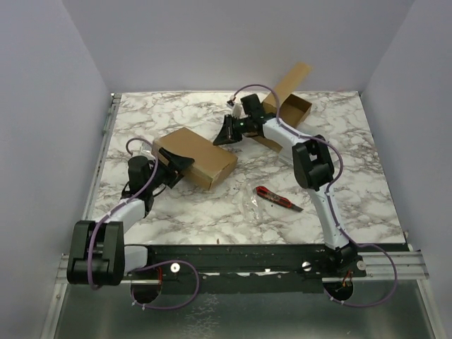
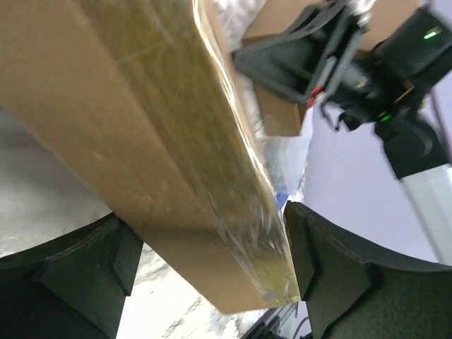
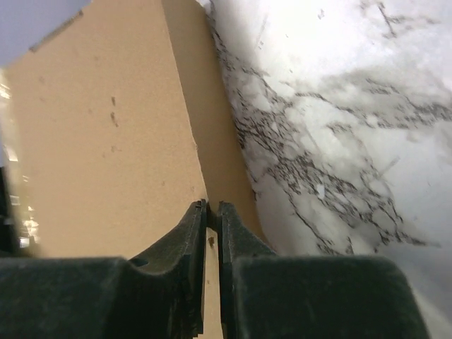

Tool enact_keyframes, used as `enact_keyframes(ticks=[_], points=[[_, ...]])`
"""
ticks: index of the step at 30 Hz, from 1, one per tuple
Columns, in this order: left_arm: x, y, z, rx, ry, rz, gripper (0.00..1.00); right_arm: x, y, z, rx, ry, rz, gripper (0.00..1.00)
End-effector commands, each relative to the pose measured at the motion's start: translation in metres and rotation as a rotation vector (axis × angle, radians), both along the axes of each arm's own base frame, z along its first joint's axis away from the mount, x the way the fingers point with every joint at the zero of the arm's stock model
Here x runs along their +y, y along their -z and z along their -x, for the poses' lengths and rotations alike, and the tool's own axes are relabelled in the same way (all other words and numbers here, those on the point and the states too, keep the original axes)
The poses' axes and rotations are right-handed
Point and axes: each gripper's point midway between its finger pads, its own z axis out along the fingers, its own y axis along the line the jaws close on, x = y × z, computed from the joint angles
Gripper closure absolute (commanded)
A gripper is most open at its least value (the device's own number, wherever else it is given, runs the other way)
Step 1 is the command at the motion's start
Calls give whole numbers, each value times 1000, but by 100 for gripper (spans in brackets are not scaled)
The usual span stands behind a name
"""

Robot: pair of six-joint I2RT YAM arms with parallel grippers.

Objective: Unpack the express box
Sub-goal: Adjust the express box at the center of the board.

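The express box [image 1: 194, 157] is a closed brown carton, taped along its side, lying on the marble table [image 1: 339, 191] left of centre. My left gripper [image 1: 176, 166] is at its near-left end. In the left wrist view the jaws stand open and wide on either side of the box [image 2: 141, 106], the right pad close against the taped side. My right gripper [image 1: 227, 133] is at the middle of the box's far long edge. In the right wrist view it [image 3: 212, 206] is shut, tips on the top edge of the box [image 3: 106, 141]; whether anything thin is pinched does not show.
A second, open cardboard box [image 1: 286, 106] lies at the back right behind the right arm. A red utility knife [image 1: 277, 198] lies on the table right of centre, with a scrap of clear plastic [image 1: 251, 203] beside it. White walls enclose the table.
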Motion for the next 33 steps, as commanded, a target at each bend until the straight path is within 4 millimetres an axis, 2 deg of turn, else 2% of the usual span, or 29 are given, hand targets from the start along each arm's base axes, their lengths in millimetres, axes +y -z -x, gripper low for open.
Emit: enact_keyframes(ticks=[1, 3, 5, 8, 12, 14, 16, 21, 23, 28, 33], points=[[10, -65, -19, -145, -68, -57, 16, -27, 76, 47, 152, 24, 215, 82], [11, -70, -17, -108, -49, -103, 16, -27, 68, 57, 134, 33, 219, 76], [9, -68, -14, -54, -16, -132, 15, -28, 55, 66, 107, 49, 211, 65], [4, -61, -9, -4, 40, -149, 13, -32, 45, 79, 90, 63, 221, 58], [-1, -53, -5, 31, 101, -166, 10, -40, 34, 86, 19, 74, 280, 55], [-5, -55, -5, 19, 132, -168, 7, -42, 26, 88, -8, 72, 284, 54], [-12, -62, -6, -6, 165, -174, 6, -38, 18, 90, -27, 66, 271, 53], [-34, -96, -10, -96, 226, -171, 4, -23, -3, 101, -83, 56, 266, 53], [-40, -101, -8, -106, 237, -164, 4, -21, -9, 106, -103, 61, 276, 51], [-42, -83, -1, -57, 254, -156, 3, -33, -18, 115, -125, 106, 296, 46], [-37, -80, -1, -62, 253, -203, 1, -57, -20, 127, -159, 105, 373, 40]])
